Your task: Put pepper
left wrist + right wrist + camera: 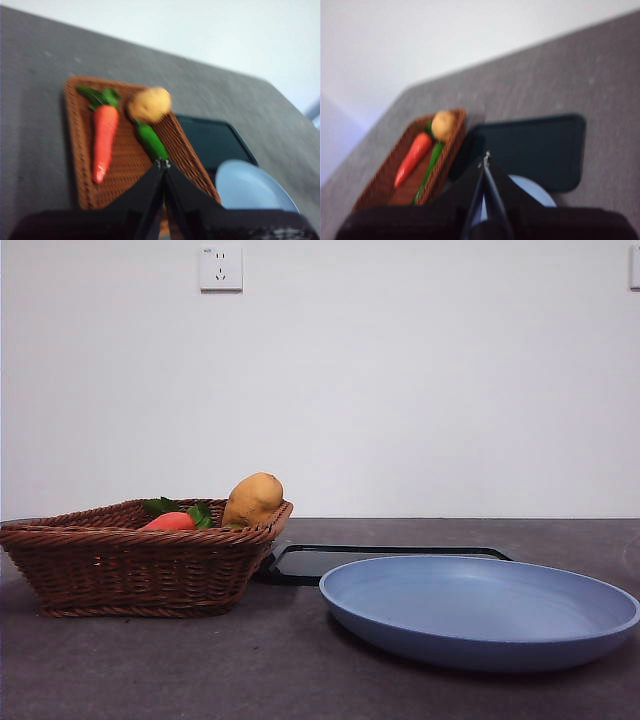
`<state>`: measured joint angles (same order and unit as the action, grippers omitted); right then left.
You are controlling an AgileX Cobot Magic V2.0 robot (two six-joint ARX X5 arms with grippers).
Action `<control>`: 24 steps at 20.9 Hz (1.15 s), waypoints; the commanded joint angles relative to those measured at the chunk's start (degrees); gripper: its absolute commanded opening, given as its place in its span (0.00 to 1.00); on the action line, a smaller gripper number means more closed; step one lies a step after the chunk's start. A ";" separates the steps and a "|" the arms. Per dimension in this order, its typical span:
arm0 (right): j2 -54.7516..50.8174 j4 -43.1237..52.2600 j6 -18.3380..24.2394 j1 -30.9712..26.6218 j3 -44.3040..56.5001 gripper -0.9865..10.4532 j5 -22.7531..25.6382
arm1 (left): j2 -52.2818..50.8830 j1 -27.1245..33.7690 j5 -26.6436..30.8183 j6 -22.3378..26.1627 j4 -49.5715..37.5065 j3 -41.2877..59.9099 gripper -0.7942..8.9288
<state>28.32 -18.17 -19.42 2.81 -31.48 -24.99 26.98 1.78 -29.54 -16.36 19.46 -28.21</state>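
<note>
The green pepper (150,140) lies in the brown wicker basket (80,150), between the orange-red carrot (103,140) and the tan potato (149,104). It also shows in the right wrist view (431,165). In the front view the basket wall (130,565) hides it. The blue plate (480,610) stands to the right of the basket and holds nothing. My left gripper (163,162) is shut and empty, high above the basket. My right gripper (485,159) is shut and empty, high above the plate (532,192). Neither arm shows in the front view.
A black tray (385,560) lies flat behind the plate, next to the basket. The carrot (170,521) and potato (252,499) rise above the basket rim. A white wall with a socket (221,267) stands behind the dark grey table (250,670).
</note>
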 commanded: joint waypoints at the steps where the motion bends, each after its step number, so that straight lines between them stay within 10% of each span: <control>1: 5.62 -6.69 7.58 0.83 -7.13 0.09 -0.63 | 3.93 0.15 -2.84 7.41 4.70 -4.76 0.09; 14: 21.84 -36.02 26.97 4.87 -23.98 0.09 -0.09 | 16.06 -1.44 -6.80 20.96 24.52 -19.91 0.09; 17: 21.92 -36.24 26.93 4.87 -23.98 0.14 -0.17 | 16.06 -1.44 -6.71 20.90 24.50 -19.91 0.12; 21: 21.97 -36.24 25.14 4.87 -23.98 0.35 -0.11 | 16.06 -1.46 -6.71 20.87 24.55 -19.91 0.44; 24: 22.69 -36.26 24.79 4.87 -23.98 0.35 0.07 | 16.06 -1.46 -6.69 20.87 24.55 -19.91 0.44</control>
<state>50.50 -54.83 5.80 7.53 -54.63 -25.06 42.78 0.51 -35.99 3.66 44.25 -47.37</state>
